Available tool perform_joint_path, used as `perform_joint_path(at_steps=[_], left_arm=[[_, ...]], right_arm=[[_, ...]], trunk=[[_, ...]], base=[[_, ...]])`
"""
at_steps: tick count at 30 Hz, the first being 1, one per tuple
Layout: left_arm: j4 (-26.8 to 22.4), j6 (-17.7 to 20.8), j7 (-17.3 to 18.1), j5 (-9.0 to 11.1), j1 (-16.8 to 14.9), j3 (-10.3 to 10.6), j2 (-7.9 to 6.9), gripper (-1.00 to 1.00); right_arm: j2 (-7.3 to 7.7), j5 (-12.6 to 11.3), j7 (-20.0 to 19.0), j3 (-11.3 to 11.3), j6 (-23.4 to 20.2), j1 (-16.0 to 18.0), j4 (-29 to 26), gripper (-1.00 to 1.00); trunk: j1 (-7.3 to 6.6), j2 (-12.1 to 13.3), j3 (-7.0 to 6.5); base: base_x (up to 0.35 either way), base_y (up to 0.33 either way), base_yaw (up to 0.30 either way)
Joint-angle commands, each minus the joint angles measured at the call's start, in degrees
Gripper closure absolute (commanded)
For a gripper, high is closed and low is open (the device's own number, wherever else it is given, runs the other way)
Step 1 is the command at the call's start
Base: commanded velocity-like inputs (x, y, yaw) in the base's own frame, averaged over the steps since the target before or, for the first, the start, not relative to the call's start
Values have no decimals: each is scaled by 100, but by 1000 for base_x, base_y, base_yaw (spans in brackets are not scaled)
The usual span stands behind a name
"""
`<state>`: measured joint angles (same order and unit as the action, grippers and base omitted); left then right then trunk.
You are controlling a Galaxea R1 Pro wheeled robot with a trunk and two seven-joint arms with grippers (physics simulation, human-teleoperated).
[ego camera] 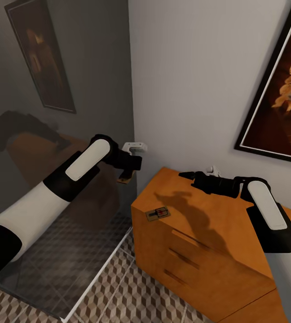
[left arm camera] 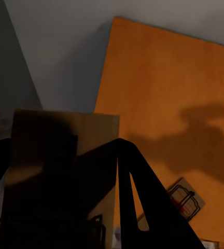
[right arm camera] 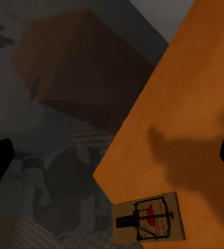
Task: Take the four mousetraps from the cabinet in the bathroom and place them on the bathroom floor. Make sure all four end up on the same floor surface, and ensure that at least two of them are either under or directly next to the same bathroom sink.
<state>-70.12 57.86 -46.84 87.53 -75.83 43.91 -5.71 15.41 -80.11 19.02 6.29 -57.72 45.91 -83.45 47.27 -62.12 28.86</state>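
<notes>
Nearest me, the cube-patterned tiled bathroom floor [ego camera: 132, 291] lies below the low orange-brown wooden cabinet [ego camera: 217, 251]. One flat brown mousetrap [ego camera: 157, 213] sits close to the counter's near-left edge; a careless brush could knock it off. My right tool [ego camera: 185, 175] hovers spread wide and empty. Farther left, my left tool [ego camera: 128, 172] pinches a second flat brown mousetrap [ego camera: 124, 180] in front of a glass panel; a slip drops it to the floor.

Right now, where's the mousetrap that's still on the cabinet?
In the head view the mousetrap lies flat on the cabinet top near its left front corner, below and left of the right gripper, which hovers above the top.
</notes>
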Motion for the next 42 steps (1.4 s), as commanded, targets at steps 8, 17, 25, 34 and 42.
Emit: perform_joint_path(at_steps=[8, 17, 25, 34, 42], left_arm=[[24, 6, -36, 36, 38, 38, 14, 100], [36, 6, -36, 36, 65, 55, 62, 100], [42, 6, -36, 36, 69, 58, 211, 100], [-76, 2, -41, 142, 295, 28, 282, 100], [-334, -1, -77, 542, 552, 105, 387, 100]], right_arm=[[4, -57, 66, 6, -7, 5, -5, -100], [70, -57, 65, 11, -8, 5, -5, -100], [84, -57, 66, 6, -3, 5, -5, -100], [135, 110, -93, 166, 169, -38, 226, -100], [201, -96, 165, 30, -6, -296, 430, -100]], trunk=[[-176, 318, -138], [-374, 679, -299], [-549, 1000, -443], [-593, 1079, -478], [-593, 1079, -478]], base=[[0, 0, 2], [0, 0, 90], [0, 0, 64], [0, 0, 2], [0, 0, 0]])
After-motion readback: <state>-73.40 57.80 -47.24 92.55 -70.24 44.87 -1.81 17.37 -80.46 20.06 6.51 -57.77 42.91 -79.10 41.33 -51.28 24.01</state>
